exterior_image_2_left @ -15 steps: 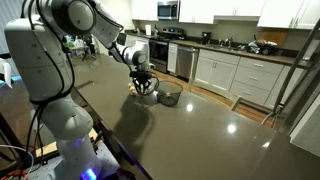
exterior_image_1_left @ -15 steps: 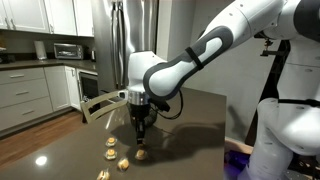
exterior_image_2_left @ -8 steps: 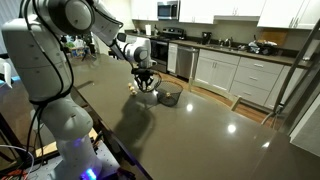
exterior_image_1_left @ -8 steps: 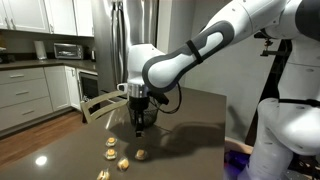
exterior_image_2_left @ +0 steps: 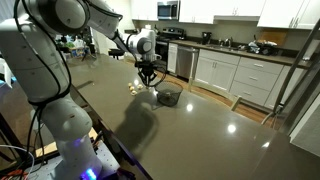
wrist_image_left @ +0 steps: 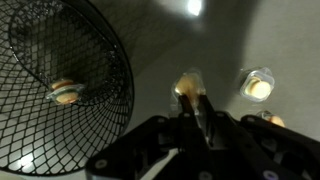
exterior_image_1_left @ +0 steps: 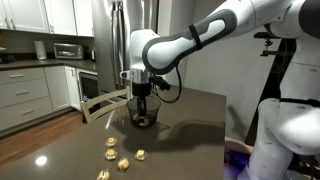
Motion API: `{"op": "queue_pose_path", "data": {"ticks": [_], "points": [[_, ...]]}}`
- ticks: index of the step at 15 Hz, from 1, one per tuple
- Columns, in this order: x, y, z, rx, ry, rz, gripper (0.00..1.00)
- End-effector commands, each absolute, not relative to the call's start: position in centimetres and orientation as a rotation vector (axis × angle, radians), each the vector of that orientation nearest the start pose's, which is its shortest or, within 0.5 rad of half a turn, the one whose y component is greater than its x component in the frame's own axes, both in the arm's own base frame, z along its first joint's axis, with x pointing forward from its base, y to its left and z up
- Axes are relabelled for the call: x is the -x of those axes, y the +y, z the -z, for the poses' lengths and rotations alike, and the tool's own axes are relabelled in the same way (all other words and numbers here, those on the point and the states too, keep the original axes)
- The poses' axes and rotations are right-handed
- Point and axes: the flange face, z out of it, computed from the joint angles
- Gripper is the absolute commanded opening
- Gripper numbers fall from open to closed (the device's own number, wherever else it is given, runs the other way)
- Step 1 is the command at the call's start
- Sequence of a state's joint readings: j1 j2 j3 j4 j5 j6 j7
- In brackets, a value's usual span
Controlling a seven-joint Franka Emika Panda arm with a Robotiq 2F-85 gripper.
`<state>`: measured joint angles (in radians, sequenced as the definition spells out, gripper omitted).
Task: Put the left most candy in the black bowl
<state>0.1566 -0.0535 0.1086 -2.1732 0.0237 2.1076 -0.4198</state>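
Note:
My gripper [wrist_image_left: 190, 98] is shut on a small pale gold candy [wrist_image_left: 187, 82] pinched at its fingertips. In both exterior views the gripper [exterior_image_1_left: 142, 104] [exterior_image_2_left: 150, 80] hangs just above and beside the black wire-mesh bowl [exterior_image_1_left: 146, 122] [exterior_image_2_left: 168, 97]. In the wrist view the bowl [wrist_image_left: 85, 45] fills the left side and holds one candy [wrist_image_left: 63, 92]. Several more identical candies [exterior_image_1_left: 120, 158] lie in a loose group on the dark table, nearer the camera than the bowl; two of them [wrist_image_left: 258, 87] show at the right of the wrist view.
The dark glossy table [exterior_image_1_left: 190, 135] [exterior_image_2_left: 200, 130] carries everything. A chair [exterior_image_1_left: 98, 100] stands behind the table's far edge. Kitchen cabinets [exterior_image_2_left: 240, 75] and a fridge [exterior_image_1_left: 125, 40] are in the background. The robot base [exterior_image_2_left: 91, 167] stands at the table's edge.
The gripper has risen from the group of candies and moved only slightly sideways, now hanging beside the black bowl.

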Motion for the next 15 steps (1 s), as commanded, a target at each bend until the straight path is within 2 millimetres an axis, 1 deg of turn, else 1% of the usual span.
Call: {"op": "queue_pose_path", "data": {"ticks": [1,5,11,15], "points": [[-50.6,12.6,-43.3,2.970,-1.068,-0.024,0.08],[-50.6,12.4,-44.4,2.988,-1.079,-0.012,0.08],[-49.8,12.9,-46.1,2.961,-1.106,-0.017,0.09],[-50.2,12.6,-47.3,2.983,-1.091,0.015,0.08]]}}
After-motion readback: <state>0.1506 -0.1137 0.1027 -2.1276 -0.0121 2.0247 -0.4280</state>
